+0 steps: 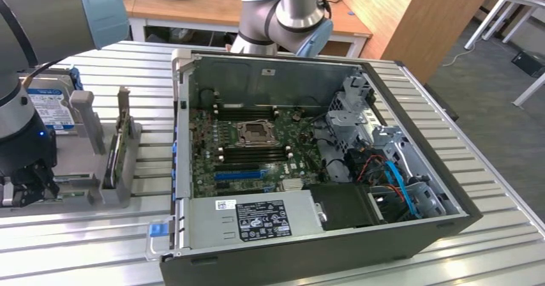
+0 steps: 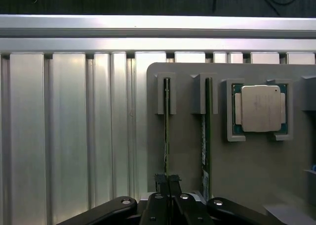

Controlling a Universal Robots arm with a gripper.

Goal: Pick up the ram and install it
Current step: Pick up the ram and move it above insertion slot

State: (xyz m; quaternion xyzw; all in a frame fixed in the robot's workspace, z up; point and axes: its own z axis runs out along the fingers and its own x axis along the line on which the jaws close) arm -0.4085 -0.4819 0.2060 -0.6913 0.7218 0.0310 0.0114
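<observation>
On the grey holder tray (image 2: 247,175), at the exterior view's left of the open computer case (image 1: 298,263), the ram (image 2: 166,131) stands on edge in its slot. The gripper (image 2: 168,178) is pinched narrowly on the ram's upper edge. It looks light, stiff and brittle, best held by the board edges.

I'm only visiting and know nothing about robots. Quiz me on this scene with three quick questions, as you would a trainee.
1. True or false: the fingers are shut on the ram, which stands on edge in a slot of the grey holder.
2. What lies in the holder's square pocket? A) a fan B) a processor chip C) a screwdriver
3. Fill in: in the exterior view, the open computer case sits to the ____ of the fingers.
Key: 1 true; 2 B; 3 right.
</observation>
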